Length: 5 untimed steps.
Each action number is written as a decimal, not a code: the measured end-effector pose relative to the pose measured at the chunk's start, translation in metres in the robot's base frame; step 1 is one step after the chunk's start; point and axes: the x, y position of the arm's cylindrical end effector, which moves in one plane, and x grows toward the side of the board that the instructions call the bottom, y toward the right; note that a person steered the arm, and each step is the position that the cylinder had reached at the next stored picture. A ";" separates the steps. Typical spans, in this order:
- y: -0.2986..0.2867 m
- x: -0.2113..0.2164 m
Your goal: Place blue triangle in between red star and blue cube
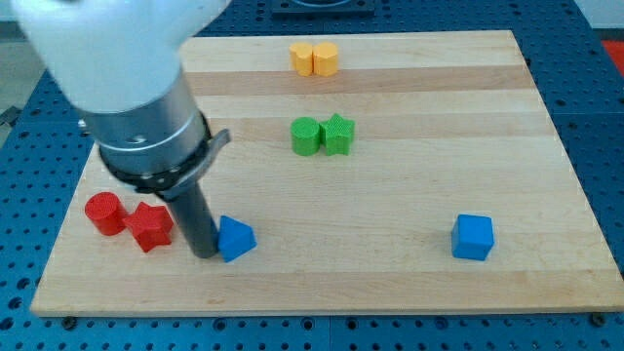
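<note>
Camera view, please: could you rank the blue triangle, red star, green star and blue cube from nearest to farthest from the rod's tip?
From my tip:
1. Blue triangle, touching, on its right.
2. Red star, just left.
3. Green star, up and right.
4. Blue cube, far right.

Arm, white upper housing and grey metal collar, entering from the view's top left; straight dark rod vertical, my tip (207, 255) down at the surface.

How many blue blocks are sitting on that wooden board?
2. The blue triangle block lies near the view's bottom left, touching my tip on its right side. The blue cube block sits alone at the view's bottom right. None seems hidden.
</note>
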 end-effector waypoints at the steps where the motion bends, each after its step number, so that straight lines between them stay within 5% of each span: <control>1: 0.002 0.000; 2: 0.007 0.000; 5: 0.159 -0.003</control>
